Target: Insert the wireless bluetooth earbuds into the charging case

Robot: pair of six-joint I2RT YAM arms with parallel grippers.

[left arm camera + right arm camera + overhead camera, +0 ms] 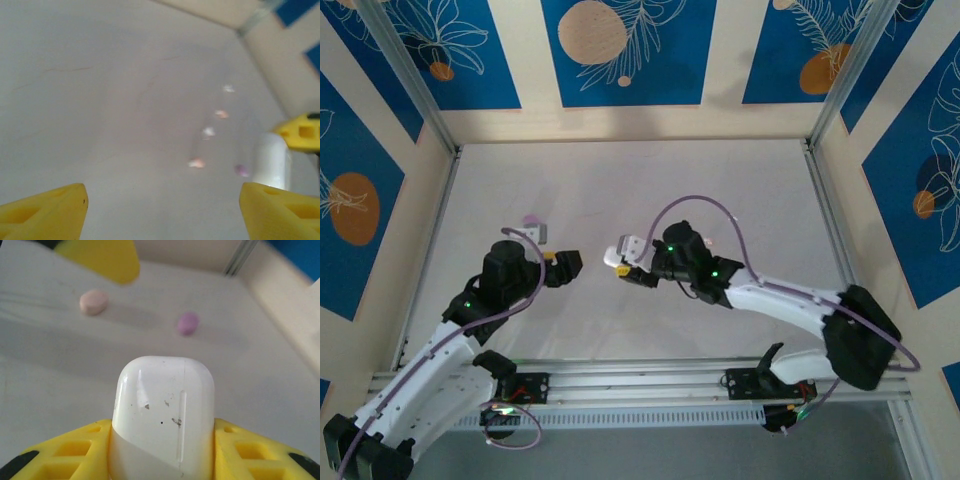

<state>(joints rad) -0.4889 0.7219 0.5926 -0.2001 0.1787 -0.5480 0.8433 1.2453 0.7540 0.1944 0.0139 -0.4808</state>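
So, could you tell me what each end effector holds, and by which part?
The right end effector grips the white charging case by its lower sides; the left end effector is open, holding nothing.

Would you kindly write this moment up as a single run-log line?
left gripper: open, empty | right gripper: shut on white charging case | earbuds: loose on table

Black-white arms [790,300], lilac cables [695,198], yellow fingers [45,210]
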